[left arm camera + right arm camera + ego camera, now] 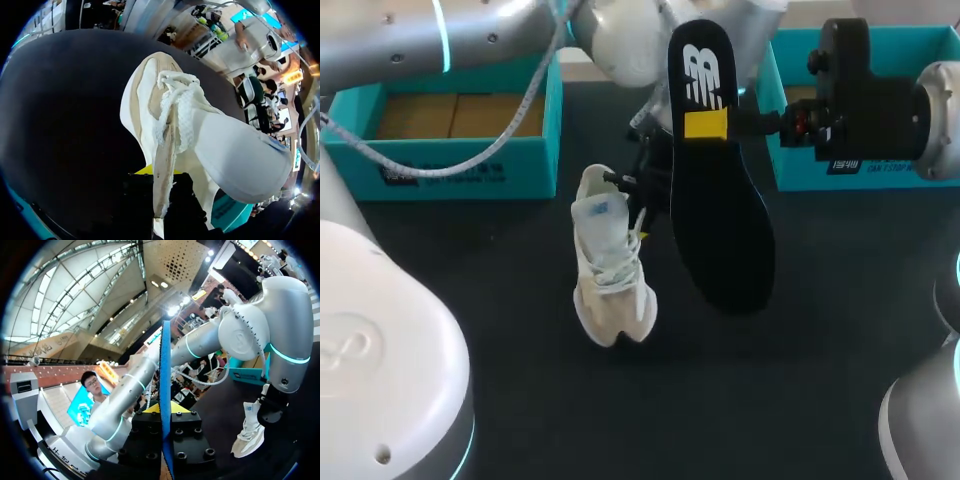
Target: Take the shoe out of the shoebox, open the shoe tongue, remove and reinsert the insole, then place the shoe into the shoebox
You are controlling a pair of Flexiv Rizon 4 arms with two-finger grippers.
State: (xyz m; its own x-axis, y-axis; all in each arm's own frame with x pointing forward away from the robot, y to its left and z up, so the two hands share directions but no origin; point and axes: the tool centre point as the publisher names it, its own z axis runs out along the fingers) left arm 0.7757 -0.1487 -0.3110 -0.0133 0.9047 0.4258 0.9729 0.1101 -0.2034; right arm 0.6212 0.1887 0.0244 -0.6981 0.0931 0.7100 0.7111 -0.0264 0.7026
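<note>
Head view, nearest first: the cream-and-white mesh sneaker [610, 262] is tipped toe-down over the dark bench [800, 390], and the left tool [632, 188] is clamped on the edge of its opening beside the tongue. Just beside it the long black foam insole [715, 190] hangs clear of the bench, pinched between the right tool [706, 125] and its yellow tips. Farthest back sit the left teal cardboard shoebox [450, 160] and the right teal cardboard shoebox [795, 165], both open.

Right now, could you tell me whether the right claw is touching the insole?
Touching. The right wrist view shows the insole edge-on between the yellow tips of the right claw, pressed from both sides.
</note>
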